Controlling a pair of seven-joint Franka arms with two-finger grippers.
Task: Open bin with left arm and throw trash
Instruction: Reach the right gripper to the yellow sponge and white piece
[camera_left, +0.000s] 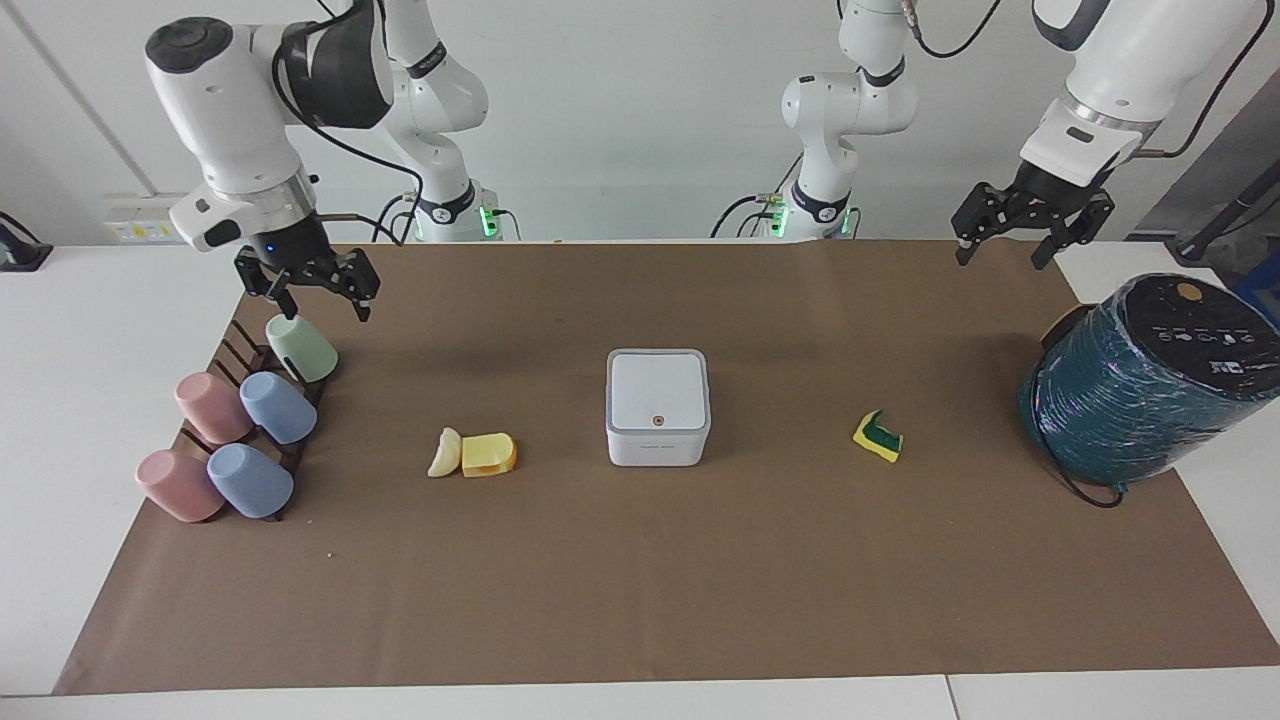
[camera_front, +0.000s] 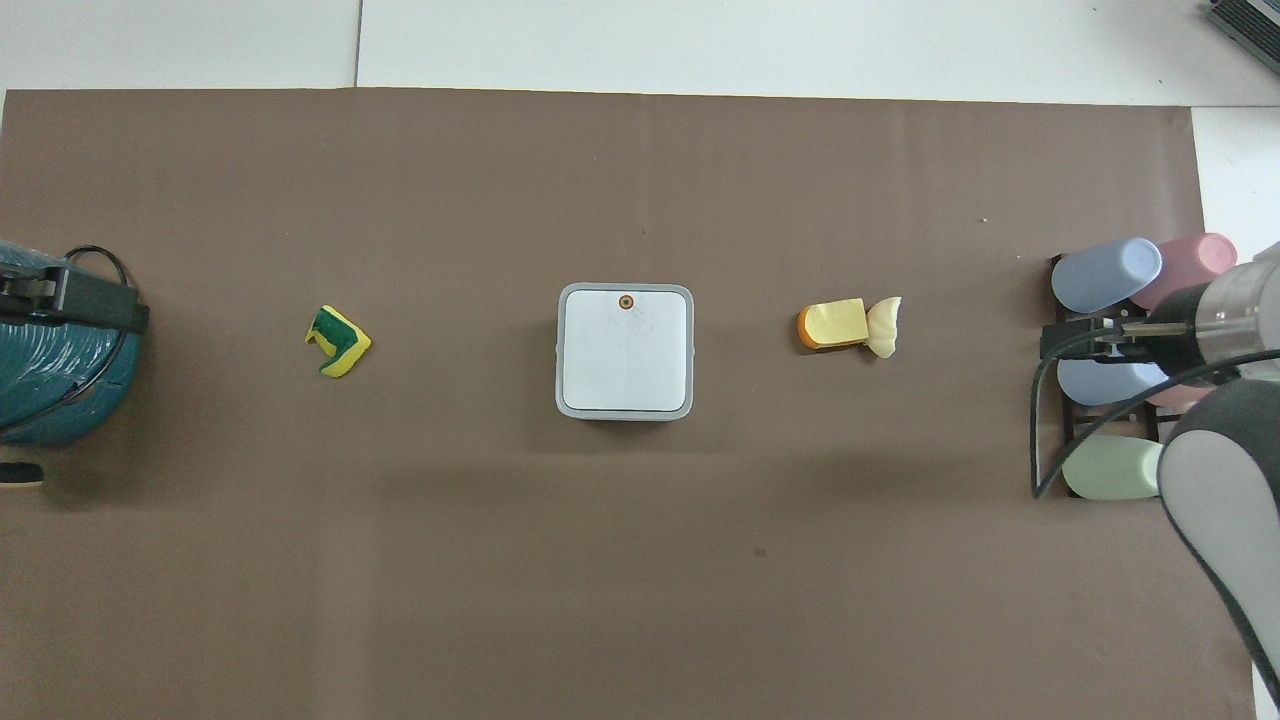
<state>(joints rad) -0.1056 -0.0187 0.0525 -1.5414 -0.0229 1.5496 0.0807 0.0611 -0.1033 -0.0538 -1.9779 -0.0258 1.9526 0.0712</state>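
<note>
Still, bin (camera_left: 658, 406) sits mid-mat w/ lid down, scraps (camera_left: 472, 453) beside it. Right gripper (camera_left: 312, 295), jaws spread, hangs near cup rack; could knock it. Left gripper (camera_left: 1030, 232) waits, spread, empty.
</note>
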